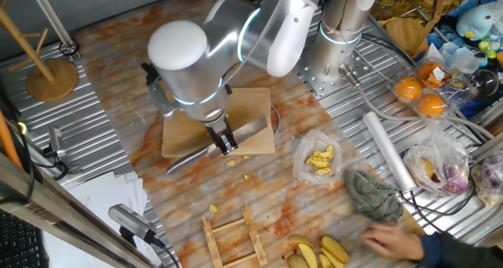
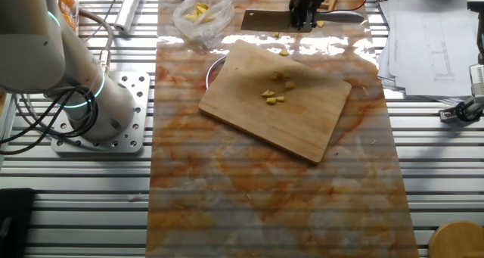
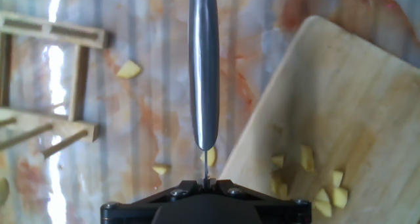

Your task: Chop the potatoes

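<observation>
My gripper (image 1: 225, 145) is shut on a steel knife (image 1: 253, 130) just past the front edge of the wooden cutting board (image 1: 189, 133). In the hand view the fingers (image 3: 177, 188) pinch the thin blade, and the knife's handle (image 3: 203, 66) runs away from me over the table. Small yellow potato chunks (image 2: 275, 96) lie on the board (image 2: 302, 125); they also show in the hand view (image 3: 307, 157). A few loose chunks (image 1: 232, 163) lie on the table beside the board, also seen in the hand view (image 3: 128, 69). In the other fixed view the gripper (image 2: 306, 10) is at the top with the knife (image 2: 265, 20).
A clear plastic bag of brighter yellow pieces (image 1: 320, 159) lies right of the board. A wooden rack (image 1: 232, 236) stands near the front. A person's hand (image 1: 393, 240), a grey cloth (image 1: 373, 193) and yellow wedges (image 1: 324, 252) are front right. Papers (image 2: 431, 31) lie beside the table.
</observation>
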Controlling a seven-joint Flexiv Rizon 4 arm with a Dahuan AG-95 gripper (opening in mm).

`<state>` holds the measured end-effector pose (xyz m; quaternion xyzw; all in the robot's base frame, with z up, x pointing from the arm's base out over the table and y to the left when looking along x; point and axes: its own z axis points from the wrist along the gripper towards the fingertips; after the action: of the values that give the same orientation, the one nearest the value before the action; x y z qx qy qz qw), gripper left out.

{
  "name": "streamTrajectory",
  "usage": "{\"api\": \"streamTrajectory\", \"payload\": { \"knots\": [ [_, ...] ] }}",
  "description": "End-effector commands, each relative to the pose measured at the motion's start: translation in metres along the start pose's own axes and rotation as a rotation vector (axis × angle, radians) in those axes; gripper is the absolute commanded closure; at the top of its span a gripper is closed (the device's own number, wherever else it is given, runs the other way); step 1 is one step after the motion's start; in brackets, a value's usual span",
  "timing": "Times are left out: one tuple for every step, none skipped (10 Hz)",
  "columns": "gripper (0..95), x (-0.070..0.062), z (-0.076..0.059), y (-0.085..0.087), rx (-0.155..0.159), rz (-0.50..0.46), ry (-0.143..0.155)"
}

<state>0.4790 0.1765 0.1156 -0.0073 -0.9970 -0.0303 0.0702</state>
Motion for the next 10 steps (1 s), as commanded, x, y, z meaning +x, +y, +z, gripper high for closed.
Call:
{"api": "streamTrajectory", "payload": {
  "knots": [
    [95.0,0.000,0.000,0.000,0.011,0.052,-0.013],
    [95.0,0.000,0.001,-0.002,0.014,0.040,-0.012],
    [95.0,0.002,0.003,-0.006,0.012,0.031,-0.014],
    [95.0,0.004,0.006,-0.011,0.010,0.021,-0.020],
    [95.0,0.004,0.006,-0.011,-0.002,0.024,-0.031],
    [95.0,0.003,0.007,-0.006,-0.015,0.044,-0.046],
    [95.0,0.003,0.007,-0.006,-0.018,0.076,-0.052],
    [95.0,0.003,0.007,-0.006,0.017,0.083,-0.046],
    [95.0,0.003,0.007,-0.006,0.049,0.044,-0.051],
    [95.0,0.003,0.007,-0.006,0.063,-0.047,-0.060]
  ]
}}
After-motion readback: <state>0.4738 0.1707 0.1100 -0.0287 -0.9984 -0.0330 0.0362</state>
